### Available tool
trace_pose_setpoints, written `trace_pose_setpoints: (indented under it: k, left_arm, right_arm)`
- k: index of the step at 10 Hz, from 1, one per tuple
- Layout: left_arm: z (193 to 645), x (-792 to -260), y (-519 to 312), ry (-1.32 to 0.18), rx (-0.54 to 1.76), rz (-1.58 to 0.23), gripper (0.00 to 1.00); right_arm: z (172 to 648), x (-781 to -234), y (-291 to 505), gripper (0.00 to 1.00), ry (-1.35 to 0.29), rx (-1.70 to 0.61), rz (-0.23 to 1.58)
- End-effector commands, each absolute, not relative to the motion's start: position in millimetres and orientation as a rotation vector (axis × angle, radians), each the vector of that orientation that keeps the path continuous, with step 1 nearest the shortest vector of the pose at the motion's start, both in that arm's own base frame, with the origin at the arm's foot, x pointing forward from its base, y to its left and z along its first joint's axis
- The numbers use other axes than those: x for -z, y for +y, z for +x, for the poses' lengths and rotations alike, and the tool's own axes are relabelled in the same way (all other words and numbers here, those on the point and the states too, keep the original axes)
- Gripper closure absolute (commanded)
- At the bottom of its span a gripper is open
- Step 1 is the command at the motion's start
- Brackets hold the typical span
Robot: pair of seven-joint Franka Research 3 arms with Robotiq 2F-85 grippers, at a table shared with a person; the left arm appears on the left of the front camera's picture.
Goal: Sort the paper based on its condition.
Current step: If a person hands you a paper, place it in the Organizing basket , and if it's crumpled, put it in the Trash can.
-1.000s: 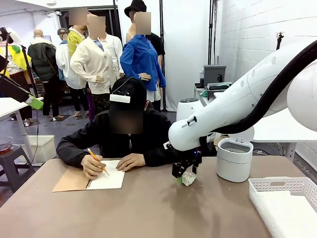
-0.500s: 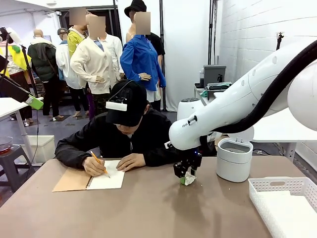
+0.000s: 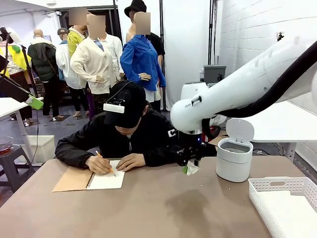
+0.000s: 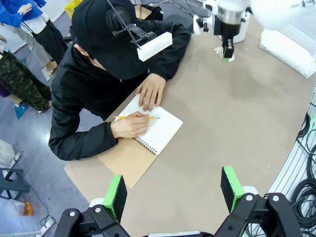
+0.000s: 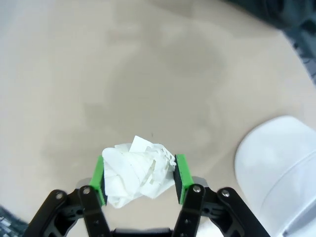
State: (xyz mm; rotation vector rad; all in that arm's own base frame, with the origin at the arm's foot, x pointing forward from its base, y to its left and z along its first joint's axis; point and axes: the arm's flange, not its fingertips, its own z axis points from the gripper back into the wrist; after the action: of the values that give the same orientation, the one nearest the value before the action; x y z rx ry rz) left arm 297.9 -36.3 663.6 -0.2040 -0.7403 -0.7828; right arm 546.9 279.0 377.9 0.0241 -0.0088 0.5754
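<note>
The crumpled paper ball (image 5: pixel 138 173) sat clamped between the green pads of the right tool (image 5: pixel 139 177), lifted clear of the bench (image 3: pixel 148 208). In the front view the lidded white bin (image 3: pixel 234 159) stood at its 3 o'clock, lid up, and the white basket (image 3: pixel 282 186) at 4 o'clock. The ball was picked but not yet dropped, so the sort looked barely begun. The left tool (image 4: pixel 173 190) hung open and empty. The bin's bottom was hidden. The cropped basket possibly held flat sheets, though white on white made that unclear.

White right arm (image 3: pixel 237 84) with a black cable (image 3: pixel 277 94) — black jaws, green pads (image 5: pixel 180 173)
</note>
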Motion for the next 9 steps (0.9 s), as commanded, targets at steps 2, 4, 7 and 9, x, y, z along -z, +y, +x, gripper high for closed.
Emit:
trace_pose_setpoints:
  k: [2,4,7,9]
  left_arm:
    - [298.3,-663.2,-35.3,-0.746,0.779,-0.203,0.00]
    - [298.3,-663.2,-35.3,-0.746,0.779,-0.203,0.00]
    - [298.3,-663.2,-35.3,-0.746,0.779,-0.203,0.00]
    - [298.3,-663.2,-35.3,-0.746,0.779,-0.203,0.00]
  right_arm:
    - [533.2,-439.1,259.3,0.38,-0.080,-0.551,0.023]
    - [537.2,-473.9,245.2,0.38,-0.150,-0.520,-0.001]
    - [544.8,-514.9,216.1,0.38,-0.239,-0.426,-0.057]
    - [547.5,-525.8,196.0,0.38,-0.278,-0.370,-0.102]
